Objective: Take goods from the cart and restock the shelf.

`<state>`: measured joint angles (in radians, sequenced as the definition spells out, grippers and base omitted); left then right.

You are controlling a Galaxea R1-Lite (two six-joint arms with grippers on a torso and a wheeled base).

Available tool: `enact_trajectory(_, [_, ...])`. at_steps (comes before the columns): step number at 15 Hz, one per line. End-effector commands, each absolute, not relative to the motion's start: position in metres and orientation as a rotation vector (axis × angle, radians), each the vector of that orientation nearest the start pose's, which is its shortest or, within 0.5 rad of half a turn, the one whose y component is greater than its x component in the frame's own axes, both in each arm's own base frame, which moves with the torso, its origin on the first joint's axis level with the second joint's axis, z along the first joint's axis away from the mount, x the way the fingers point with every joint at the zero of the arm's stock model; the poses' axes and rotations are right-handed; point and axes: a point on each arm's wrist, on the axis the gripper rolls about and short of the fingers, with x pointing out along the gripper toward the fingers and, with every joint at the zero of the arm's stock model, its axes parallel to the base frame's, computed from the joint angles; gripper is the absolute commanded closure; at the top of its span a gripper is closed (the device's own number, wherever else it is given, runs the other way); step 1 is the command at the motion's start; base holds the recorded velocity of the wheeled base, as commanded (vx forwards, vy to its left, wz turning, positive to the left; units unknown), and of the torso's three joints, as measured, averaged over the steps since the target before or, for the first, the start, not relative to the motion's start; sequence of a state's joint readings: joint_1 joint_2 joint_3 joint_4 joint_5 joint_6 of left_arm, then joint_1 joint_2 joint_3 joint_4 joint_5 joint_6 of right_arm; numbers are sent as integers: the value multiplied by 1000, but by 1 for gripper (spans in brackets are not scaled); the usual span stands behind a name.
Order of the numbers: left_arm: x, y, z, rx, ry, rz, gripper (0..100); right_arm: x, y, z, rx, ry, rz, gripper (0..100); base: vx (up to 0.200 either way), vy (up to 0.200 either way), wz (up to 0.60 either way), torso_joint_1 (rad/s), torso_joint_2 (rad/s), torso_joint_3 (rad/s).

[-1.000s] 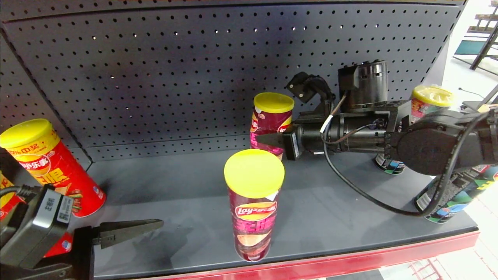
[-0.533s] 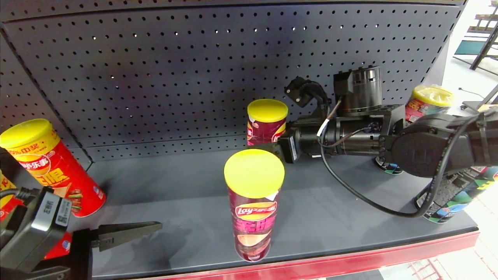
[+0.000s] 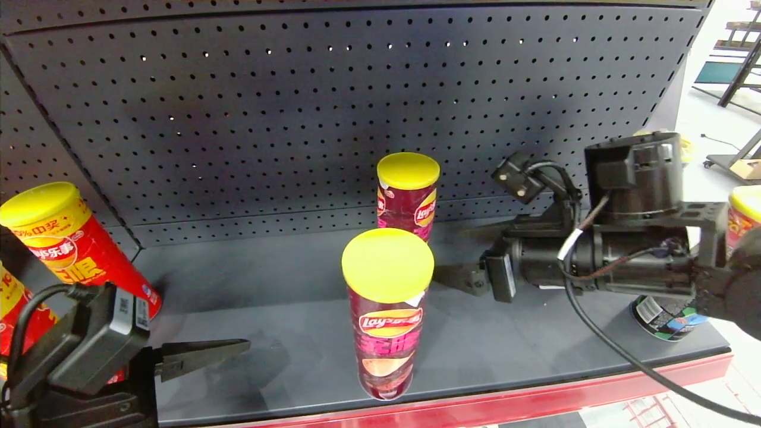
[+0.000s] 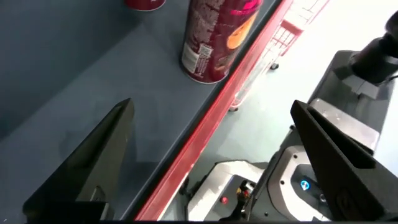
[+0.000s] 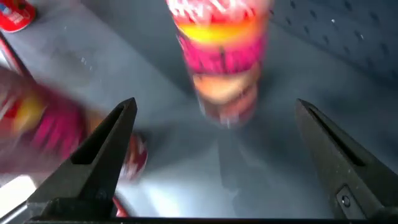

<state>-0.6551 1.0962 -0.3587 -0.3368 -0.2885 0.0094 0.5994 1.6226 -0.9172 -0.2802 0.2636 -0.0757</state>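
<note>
A maroon chip can with a yellow lid (image 3: 408, 193) stands upright at the back of the grey shelf (image 3: 267, 285), near the pegboard. My right gripper (image 3: 461, 255) is open just to its right, apart from it. In the right wrist view the same can (image 5: 221, 56) stands ahead of the open right gripper (image 5: 216, 104), beyond the fingertips. A second maroon can (image 3: 387, 309) stands near the shelf's front edge. My left gripper (image 3: 226, 356) is low at the front left, open and holding nothing. The left wrist view has the open left gripper (image 4: 211, 106) above the shelf edge, with the front can (image 4: 214, 37) beyond it.
Red chip cans (image 3: 71, 249) stand at the shelf's left end. A dark-labelled can (image 3: 669, 312) and a yellow-lidded can (image 3: 743, 220) stand at the right end behind my right arm. The perforated back panel (image 3: 297, 119) closes the rear. A red lip (image 3: 535, 398) runs along the front.
My right gripper set the back maroon can down on the shelf, let go of it and drew back to the right. The left arm shifted slightly.
</note>
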Motion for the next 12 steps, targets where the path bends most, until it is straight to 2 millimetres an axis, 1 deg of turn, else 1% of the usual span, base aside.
enact_trajectory(1, [117,-97,157,102,476,-917,0,198,137,211,-124,323,818,0,0,0,0,0,0,0])
enact_trajectory(3, [129,-102,152,103,521,-888,0,178,118,214,-115,273,788,0,0,0,0,0,0,0])
enact_trajectory(4, [137,-103,145,110,562,-866,0,161,105,217,-108,239,776,0,0,0,0,0,0,0])
enact_trajectory(5, [140,-105,141,114,585,-864,0,149,97,217,-106,217,775,0,0,0,0,0,0,0])
enact_trajectory(7, [145,-108,136,118,615,-861,0,132,86,222,-97,164,768,0,0,0,0,0,0,0])
enact_trajectory(8, [151,-109,134,117,629,-848,0,123,78,227,-90,129,752,0,0,0,0,0,0,0])
enact_trajectory(10, [164,-116,133,119,642,-831,0,112,69,230,-82,87,733,0,0,0,0,0,0,0])
enact_trajectory(12, [174,-123,131,128,656,-822,0,108,63,233,-77,66,706,0,0,0,0,0,0,0])
